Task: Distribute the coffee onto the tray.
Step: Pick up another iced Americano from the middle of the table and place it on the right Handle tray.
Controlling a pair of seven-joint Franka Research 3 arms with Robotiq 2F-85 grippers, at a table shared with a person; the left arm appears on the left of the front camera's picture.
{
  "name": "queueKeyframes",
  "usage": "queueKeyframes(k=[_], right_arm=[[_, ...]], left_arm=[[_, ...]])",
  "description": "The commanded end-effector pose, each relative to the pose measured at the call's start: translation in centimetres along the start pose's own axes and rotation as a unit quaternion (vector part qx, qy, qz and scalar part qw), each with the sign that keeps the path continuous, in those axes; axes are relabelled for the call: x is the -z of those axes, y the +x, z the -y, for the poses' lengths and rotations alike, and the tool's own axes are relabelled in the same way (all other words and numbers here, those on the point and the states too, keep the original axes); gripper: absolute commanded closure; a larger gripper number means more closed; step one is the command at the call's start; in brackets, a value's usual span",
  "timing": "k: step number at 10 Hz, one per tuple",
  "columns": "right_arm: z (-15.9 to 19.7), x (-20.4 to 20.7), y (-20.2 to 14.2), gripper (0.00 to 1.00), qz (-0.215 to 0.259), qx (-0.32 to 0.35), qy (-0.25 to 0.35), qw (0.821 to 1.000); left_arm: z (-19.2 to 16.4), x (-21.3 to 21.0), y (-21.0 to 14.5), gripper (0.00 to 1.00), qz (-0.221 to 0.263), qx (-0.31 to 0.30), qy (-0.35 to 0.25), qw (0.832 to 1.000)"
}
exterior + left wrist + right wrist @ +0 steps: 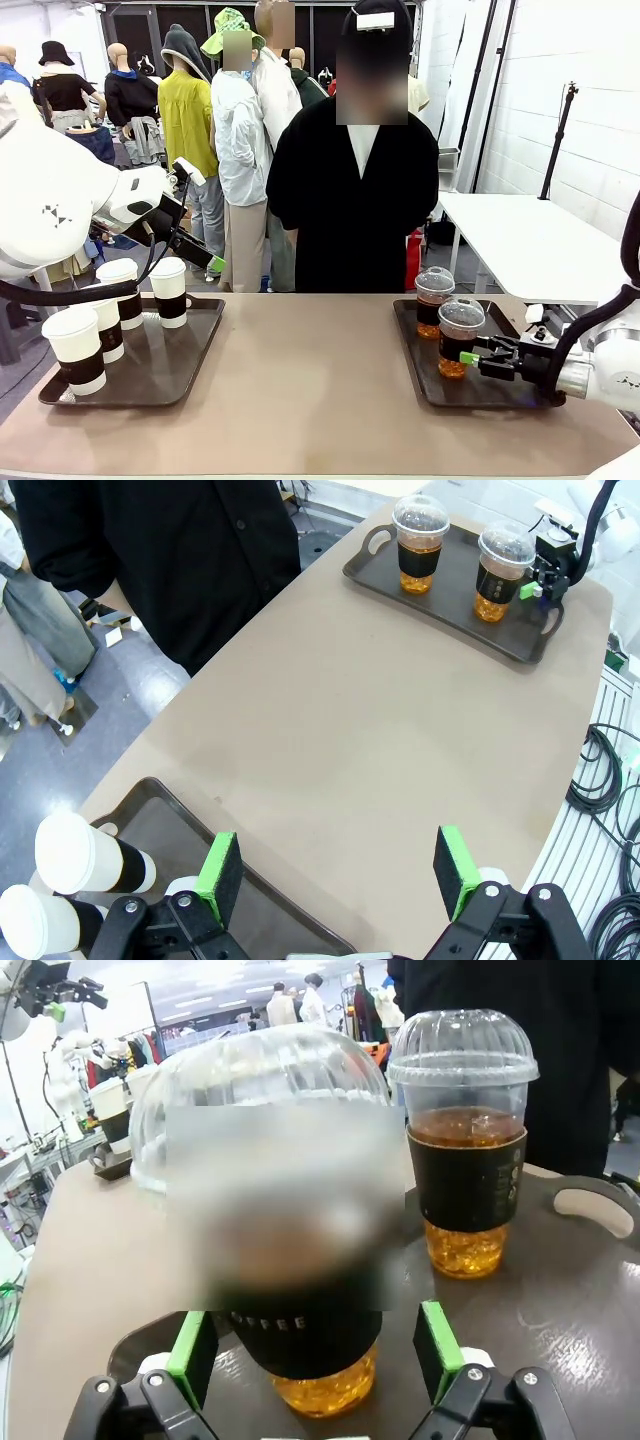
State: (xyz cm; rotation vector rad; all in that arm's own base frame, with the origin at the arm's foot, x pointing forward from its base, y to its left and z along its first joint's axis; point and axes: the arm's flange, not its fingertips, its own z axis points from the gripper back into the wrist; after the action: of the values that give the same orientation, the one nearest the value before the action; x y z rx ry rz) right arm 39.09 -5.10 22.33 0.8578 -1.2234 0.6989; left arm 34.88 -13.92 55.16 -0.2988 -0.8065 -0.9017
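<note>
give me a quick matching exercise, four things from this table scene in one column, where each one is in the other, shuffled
1. white paper cups
2. clear dome-lidded cups
3. left gripper
4. right gripper

A. raised above the left tray, jaws open
B. on the right tray
C. low at the right tray, jaws open either side of the nearer clear cup
D. on the left tray

Pairs: 1-D, 2-B, 3-A, 4-C

A person in a black top (pixel 352 200) stands at the far edge of the tan worktop (pixel 310 390); a white table (pixel 530 245) stands beyond the worktop's right end.
</note>
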Motion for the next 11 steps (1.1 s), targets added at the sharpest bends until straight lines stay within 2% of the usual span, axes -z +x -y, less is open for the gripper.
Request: queueKeyframes(k=[1, 5, 6, 11], right_arm=[[-10.9, -3.6, 1.0, 0.00, -0.015, 0.013, 0.008, 1.000], [-11.4, -3.5, 1.5, 0.00, -0.032, 0.017, 0.020, 0.999], [0.0, -1.4, 0.1, 0.00, -0.017, 0.005, 0.015, 1.000], [0.0, -1.4, 0.1, 0.00, -0.017, 0.005, 0.015, 1.000]], left_arm=[[-0.1, 0.0, -0.1, 0.00, 0.001, -0.002, -0.001, 1.000], [-0.1, 0.0, -0.1, 0.00, 0.001, -0.002, -0.001, 1.000], [-0.1, 0.0, -0.1, 0.00, 0.001, -0.002, -0.001, 1.000], [-0.1, 0.0, -0.1, 0.00, 0.001, -0.002, -0.001, 1.000]])
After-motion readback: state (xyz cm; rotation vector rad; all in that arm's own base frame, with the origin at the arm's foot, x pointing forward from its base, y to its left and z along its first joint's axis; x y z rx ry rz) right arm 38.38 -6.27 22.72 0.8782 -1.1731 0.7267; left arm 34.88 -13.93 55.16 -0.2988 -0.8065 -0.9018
